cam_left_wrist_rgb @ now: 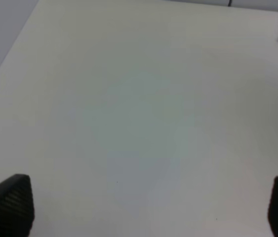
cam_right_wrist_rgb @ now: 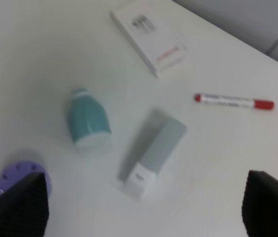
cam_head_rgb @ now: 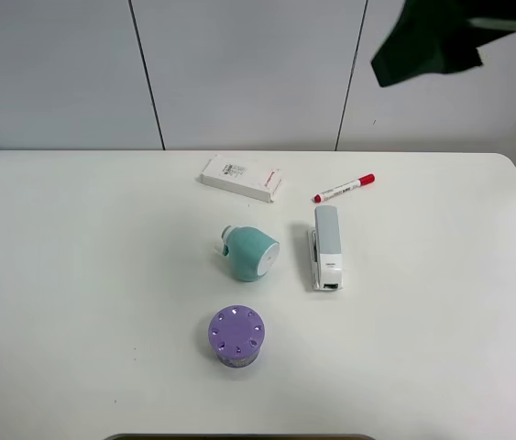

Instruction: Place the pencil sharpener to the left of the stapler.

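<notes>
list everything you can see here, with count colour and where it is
pencil sharpener: 1, teal with white face, table centre, just left of the stapler
stapler: 1, grey and white, right of centre
marker: 1, white with red cap, behind the stapler
flat box: 1, white, back centre
holed cylinder: 1, purple, front centre
table: 1, white
left gripper: 1, black fingers, open over bare table
right gripper: 1, black fingers, open above the items

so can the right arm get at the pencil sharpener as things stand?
Probably yes. The pencil sharpener lies apart from the stapler and purple cylinder, nothing over it, and the right pincer is open above them.
</notes>
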